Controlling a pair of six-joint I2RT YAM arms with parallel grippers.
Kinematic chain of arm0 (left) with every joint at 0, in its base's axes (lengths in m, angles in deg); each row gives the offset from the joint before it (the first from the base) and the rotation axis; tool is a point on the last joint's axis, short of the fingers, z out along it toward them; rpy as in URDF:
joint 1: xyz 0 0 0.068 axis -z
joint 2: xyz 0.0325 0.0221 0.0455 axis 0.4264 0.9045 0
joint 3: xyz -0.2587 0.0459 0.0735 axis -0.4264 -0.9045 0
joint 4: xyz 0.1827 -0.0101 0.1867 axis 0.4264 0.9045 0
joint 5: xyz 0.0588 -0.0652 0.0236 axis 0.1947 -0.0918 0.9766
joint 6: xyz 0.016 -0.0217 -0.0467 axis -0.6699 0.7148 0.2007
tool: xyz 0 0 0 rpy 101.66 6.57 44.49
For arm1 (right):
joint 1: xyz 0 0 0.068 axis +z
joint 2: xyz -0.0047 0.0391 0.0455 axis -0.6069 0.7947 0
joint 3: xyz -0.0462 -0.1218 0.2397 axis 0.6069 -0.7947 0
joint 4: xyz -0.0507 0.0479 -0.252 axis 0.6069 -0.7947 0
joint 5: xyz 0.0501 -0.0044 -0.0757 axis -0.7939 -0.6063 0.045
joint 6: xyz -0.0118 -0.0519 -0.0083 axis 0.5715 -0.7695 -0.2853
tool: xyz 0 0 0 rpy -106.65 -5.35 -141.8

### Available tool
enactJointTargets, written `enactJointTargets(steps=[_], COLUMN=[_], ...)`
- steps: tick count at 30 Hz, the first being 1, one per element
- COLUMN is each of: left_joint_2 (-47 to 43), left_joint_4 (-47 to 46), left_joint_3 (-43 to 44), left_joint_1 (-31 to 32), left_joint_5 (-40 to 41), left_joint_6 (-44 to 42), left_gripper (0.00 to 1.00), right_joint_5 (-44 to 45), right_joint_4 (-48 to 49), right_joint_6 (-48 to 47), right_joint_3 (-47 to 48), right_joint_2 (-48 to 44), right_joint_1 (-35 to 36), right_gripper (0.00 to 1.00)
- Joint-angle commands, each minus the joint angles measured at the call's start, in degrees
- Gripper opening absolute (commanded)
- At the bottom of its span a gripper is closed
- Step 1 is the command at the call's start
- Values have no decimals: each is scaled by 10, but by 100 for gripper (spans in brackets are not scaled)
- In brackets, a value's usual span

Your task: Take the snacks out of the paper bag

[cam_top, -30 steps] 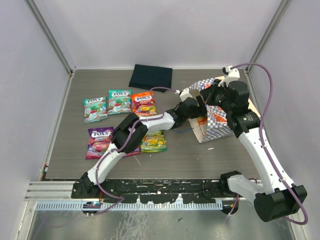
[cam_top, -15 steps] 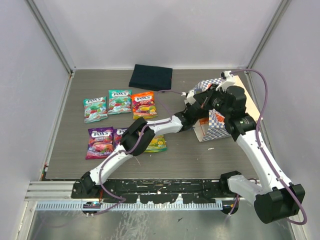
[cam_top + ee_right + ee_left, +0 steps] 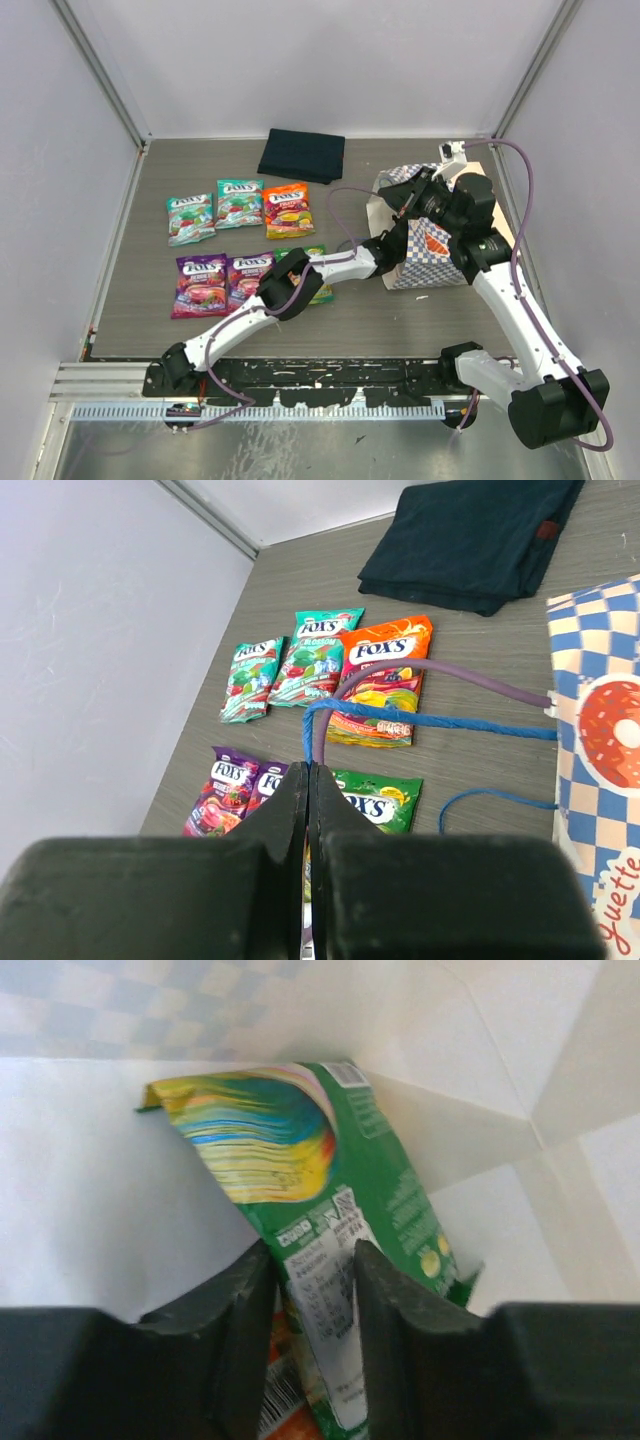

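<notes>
The left gripper [image 3: 313, 1250] is reaching sideways into the paper bag [image 3: 430, 262], which is lying on the right side of the table [image 3: 150, 310]. Its cream lining is filling the wrist view. The gripper's two dark fingers [image 3: 250, 1290] are flanking the white label of a green pouch [image 3: 375, 1160] that is leaning against the bag's inner wall. Whether they are pinching it or only framing it cannot be told. The right gripper [image 3: 307, 772] is clenching tight on the bag's blue cord handle [image 3: 430, 722]. On the table's left half, six snacks are lying flat in two rows. A teal pouch [image 3: 250, 678], a second teal pouch [image 3: 318, 655] and an orange pouch [image 3: 385, 675] are lining the far row. A purple pouch [image 3: 225, 790], a second purple pouch [image 3: 268, 780] and another green pouch [image 3: 378, 802] are lining the near one. A dark folded cloth [image 3: 300, 153] is lying at the far edge.
</notes>
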Motion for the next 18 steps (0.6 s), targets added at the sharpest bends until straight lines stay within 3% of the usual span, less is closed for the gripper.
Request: enactJointTargets(steps=[1, 3, 4, 12, 18], left_joint_2=[-20, -45, -66, -230, -349], left_joint_4=[-95, -119, -131, -288, -346], left_joint_3=[-26, -67, -92, -335, -466], left_joint_1=[4, 3, 3, -4, -20], left_joint_5=[1, 2, 5, 25, -4], left_joint_6=[-47, -61, -70, -175, -199], left_gripper=[29, 6, 0, 0, 0], right_joint_5=[-22, -10, -4, 40, 65], right_joint_4=[49, 42, 38, 1, -4], right_joint_6=[8, -4, -10, -51, -53], right_joint_3=[12, 15, 18, 25, -6], right_joint_2=[-27, -30, -30, -39, -40], right_joint_1=[5, 4, 4, -38, -101], right_gripper=[1, 1, 1, 1, 1])
